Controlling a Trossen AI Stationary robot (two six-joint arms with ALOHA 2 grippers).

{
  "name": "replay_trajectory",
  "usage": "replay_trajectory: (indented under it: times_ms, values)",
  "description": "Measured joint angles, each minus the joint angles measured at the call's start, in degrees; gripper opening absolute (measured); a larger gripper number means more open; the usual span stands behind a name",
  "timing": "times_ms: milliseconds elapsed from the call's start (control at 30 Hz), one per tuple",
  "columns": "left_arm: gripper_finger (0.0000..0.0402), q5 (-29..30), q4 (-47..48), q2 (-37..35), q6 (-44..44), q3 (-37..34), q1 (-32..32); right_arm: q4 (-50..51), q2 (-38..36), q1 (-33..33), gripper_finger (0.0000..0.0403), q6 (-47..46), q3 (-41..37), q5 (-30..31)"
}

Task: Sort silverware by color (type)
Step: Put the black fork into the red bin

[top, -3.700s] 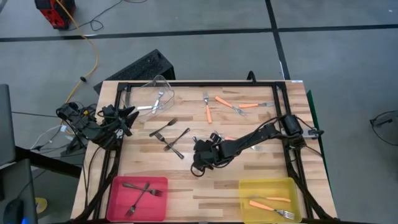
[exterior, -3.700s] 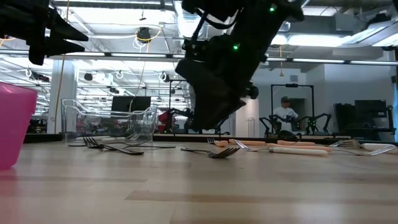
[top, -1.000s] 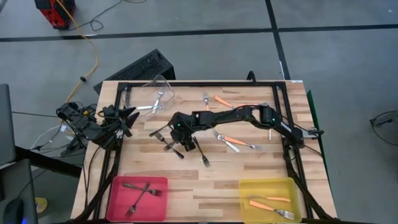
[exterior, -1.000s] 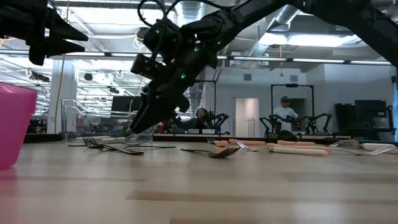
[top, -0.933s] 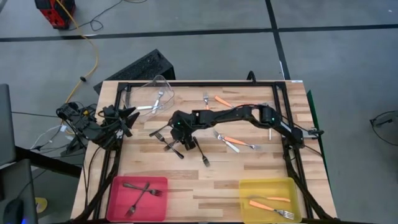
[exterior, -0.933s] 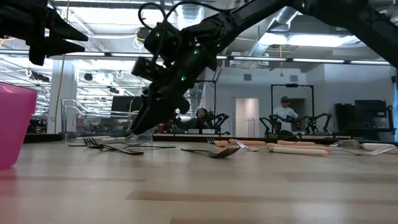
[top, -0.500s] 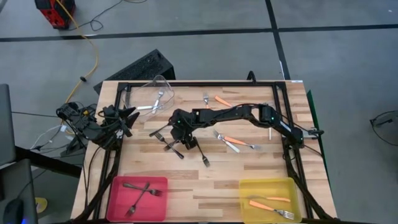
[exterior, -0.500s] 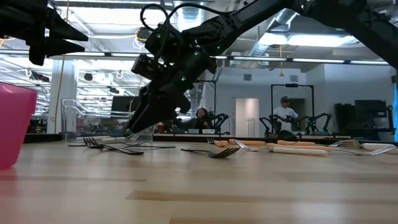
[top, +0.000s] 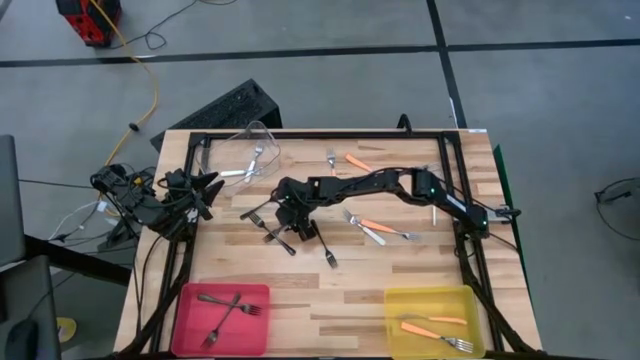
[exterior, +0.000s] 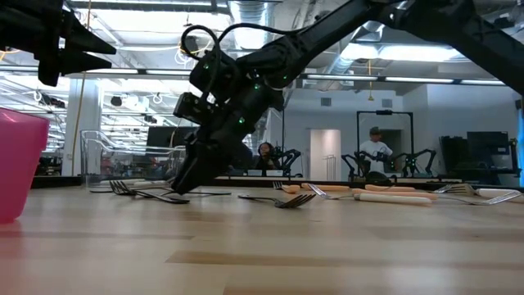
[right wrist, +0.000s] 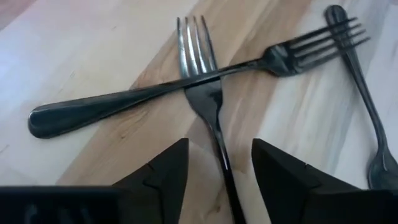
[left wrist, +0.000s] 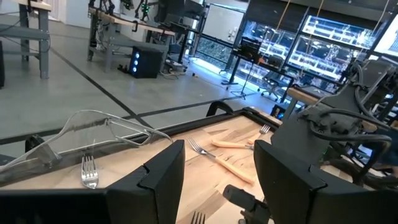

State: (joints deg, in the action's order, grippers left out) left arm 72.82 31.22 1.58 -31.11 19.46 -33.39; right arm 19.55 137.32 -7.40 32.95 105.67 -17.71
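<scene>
A: Forks first; where do they lie from your seat?

B: Three black forks (top: 272, 222) sit left of the table's (top: 420, 280) middle; in my right wrist view two of them cross, one fork (right wrist: 208, 99) under the other fork (right wrist: 186, 87), with a third fork (right wrist: 364, 106) just beside them; a fourth dark one (top: 327, 254) lies a little nearer and to the right.

A: And my right gripper?

B: I see the right gripper (top: 293, 218) low over that crossed pair; its fingers (right wrist: 283, 171) stand apart either side of one fork's handle and grasp nothing; the low view shows its tip (exterior: 187, 180) down at the wood.

A: The left one?

B: The left gripper (top: 205, 186) waits at the table's left edge, fingers (left wrist: 165, 177) spread and empty, near the clear bin (top: 245, 155) with a silver fork (top: 256, 158) inside.

A: The rest?

B: Orange forks: several (top: 357, 161) at the far side, one (top: 385, 230) right of centre beside a silver fork (top: 362, 226); the pink bin (top: 195, 320) at the near left holds two dark forks (top: 228, 308); the yellow bin (top: 400, 300) at the near right holds two orange forks (top: 438, 332).
</scene>
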Motion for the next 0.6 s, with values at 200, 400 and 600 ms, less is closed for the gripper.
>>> replay_trajectory:
  times_ms: [200, 400, 600]
  values:
    - [0.0178, 0.01, 0.00, 0.00, 0.00, 0.00, 0.00, 1.63, 0.49, -1.15, 0.0150, -0.72, 0.04, -0.63]
    - [0.0178, -0.11, 0.15, 0.02, 0.00, 0.00, 0.00, 1.54, 2.44, -1.50, 0.0119, -1.21, 0.35, -2.59]
    - [0.0178, -0.11, 0.15, 0.02, 0.00, 0.00, 0.00, 3.43, 3.04, -1.44, 0.0067, -1.45, 0.31, -2.06]
